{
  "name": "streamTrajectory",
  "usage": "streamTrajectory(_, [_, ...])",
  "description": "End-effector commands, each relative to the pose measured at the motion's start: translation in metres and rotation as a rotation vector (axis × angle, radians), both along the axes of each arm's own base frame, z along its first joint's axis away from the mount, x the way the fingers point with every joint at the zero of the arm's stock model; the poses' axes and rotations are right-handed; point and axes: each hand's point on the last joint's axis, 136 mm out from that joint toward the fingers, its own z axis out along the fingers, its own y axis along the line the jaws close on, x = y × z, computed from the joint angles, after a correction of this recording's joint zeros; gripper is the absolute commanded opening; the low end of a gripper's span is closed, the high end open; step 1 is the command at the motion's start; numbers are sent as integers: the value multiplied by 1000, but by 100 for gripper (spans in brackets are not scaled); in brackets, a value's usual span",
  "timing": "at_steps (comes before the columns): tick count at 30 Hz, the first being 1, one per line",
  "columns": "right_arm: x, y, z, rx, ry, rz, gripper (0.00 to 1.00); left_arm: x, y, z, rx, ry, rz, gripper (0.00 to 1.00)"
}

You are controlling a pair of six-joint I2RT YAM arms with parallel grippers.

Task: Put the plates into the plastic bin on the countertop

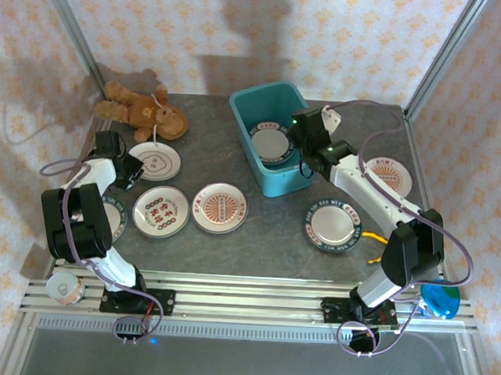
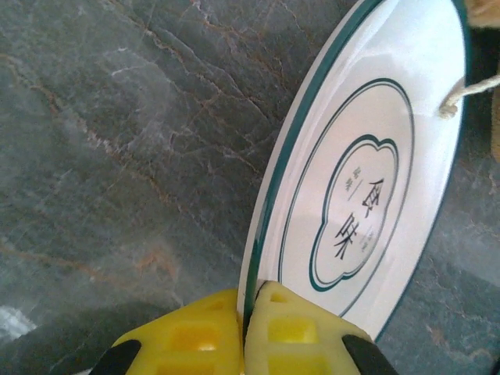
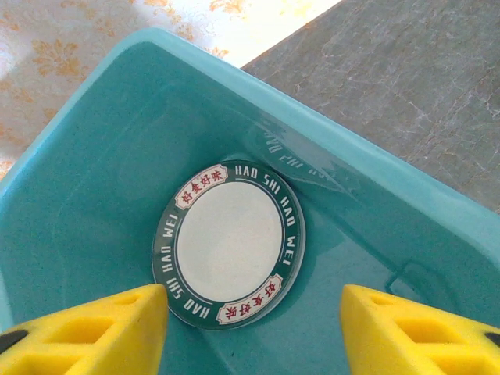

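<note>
**Left claw pinches a plate rim; right claw spread over the bin**

Nearest the camera, the aluminium rail (image 1: 245, 298) carries both arm bases along the front edge of the dark grey countertop (image 1: 264, 247). Toward the back of that surface, a little right of centre, the teal plastic bin (image 1: 278, 183) sits at an angle. One lettered plate (image 1: 271, 144) lies flat on its floor. The right gripper (image 1: 301, 133) hangs over the bin's right side. The right wrist view shows its yellow fingers (image 3: 94, 328) spread wide, with nothing between them.

A brown teddy bear (image 1: 145, 111) lies at the back left. Just in front of it, the left gripper (image 1: 136, 171) is pressed together on the near rim of the green-lined plate (image 1: 154, 161). Whether that plate is lifted off the stone cannot be told.

Loose on the countertop are a patterned plate (image 1: 161, 211), an orange-red plate (image 1: 219, 208) beside it, a green-rimmed plate (image 1: 334, 224) further right, and a sunburst plate (image 1: 391, 174) partly under the right arm. A small blue round object (image 1: 438, 300) sits by the right base.
</note>
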Motion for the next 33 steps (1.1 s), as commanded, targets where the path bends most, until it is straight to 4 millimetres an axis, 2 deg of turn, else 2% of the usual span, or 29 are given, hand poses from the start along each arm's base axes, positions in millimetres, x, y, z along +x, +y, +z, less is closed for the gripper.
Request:
streamTrajectory(1, [-3,1,7,7,-16,7,58,-13,-4,10,-10,-7,6,0])
streamTrajectory(5, [-4,4,7,18,-12,20,56,-15,-11,30,-20,-72,-10,0])
streamTrajectory(11, [-2,8,16,34,-31,39,54,-20,-23,70,-32,-195,-33,0])
streamTrajectory(18, [6,32,25,98,-41,125,53,-18,-40,128,-34,-363,-84,0])
streamTrajectory(22, [14,71,42,193,-85,294,54,-6,-52,175,-35,-501,-131,0])
streamTrajectory(26, [16,117,67,318,-141,508,63,13,-75,227,-36,-647,-223,0])
streamTrajectory(31, [12,156,85,458,-182,691,67,39,-110,271,-101,-782,-341,0])
streamTrajectory(33, [11,163,93,506,-206,728,68,47,-124,284,-112,-812,-387,0])
